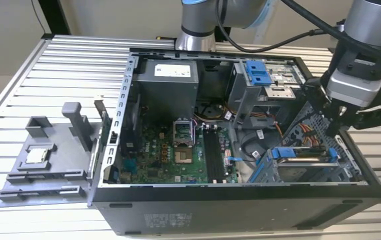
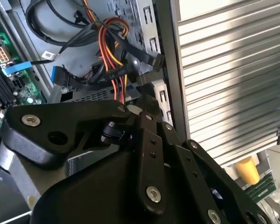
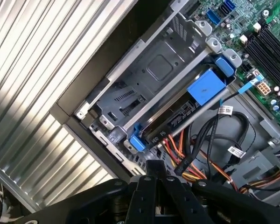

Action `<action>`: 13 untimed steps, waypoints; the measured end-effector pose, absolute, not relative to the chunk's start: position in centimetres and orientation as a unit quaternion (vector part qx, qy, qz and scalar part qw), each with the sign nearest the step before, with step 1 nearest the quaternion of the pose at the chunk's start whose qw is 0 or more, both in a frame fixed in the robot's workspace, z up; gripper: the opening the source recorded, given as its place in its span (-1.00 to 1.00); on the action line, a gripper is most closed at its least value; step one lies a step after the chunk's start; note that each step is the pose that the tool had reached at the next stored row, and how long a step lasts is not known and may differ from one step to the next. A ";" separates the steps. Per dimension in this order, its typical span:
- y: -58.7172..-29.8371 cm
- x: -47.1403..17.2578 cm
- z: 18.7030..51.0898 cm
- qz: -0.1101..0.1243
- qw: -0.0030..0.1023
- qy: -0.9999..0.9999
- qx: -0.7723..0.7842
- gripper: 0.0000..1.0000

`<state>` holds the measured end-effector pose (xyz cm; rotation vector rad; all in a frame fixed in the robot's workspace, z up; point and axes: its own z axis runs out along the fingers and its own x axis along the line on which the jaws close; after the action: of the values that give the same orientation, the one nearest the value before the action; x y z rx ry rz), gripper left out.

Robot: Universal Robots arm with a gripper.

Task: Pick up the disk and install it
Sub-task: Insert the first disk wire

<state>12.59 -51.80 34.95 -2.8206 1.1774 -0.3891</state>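
The disk point(image 1: 302, 156) lies flat in the lower drive bay at the front corner of the open computer case, on the exterior view's right, with its blue carrier rail around it. In the first wrist view the disk point(image 3: 173, 117) shows as a dark edge under the grey bay frame, with blue rail ends at both sides. My gripper point(image 1: 338, 121) hangs just above and behind that bay, by the case's side wall. Its fingers point(image 3: 154, 169) are shut together with nothing between them, over the bundle of orange and black cables point(image 3: 196, 154).
A second grey cage with a blue latch point(image 1: 260, 73) stands at the back of the case. The motherboard point(image 1: 177, 150) covers part of the case floor. A grey plastic fixture point(image 1: 44, 160) holding a small square chip point(image 1: 37, 154) sits on the ribbed metal table point(image 1: 17, 80).
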 end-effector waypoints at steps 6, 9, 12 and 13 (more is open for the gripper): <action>-51.8 12.6 34.9 -0.126 0.030 0.382 -0.915 1.00; -51.8 12.6 34.9 -0.126 0.030 0.382 -0.915 1.00; -51.7 12.6 34.9 -0.126 0.030 0.382 -0.915 1.00; -51.6 12.6 35.0 -0.126 0.030 0.382 -0.915 1.00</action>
<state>12.63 -51.59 34.95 -2.8208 1.1773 -0.3893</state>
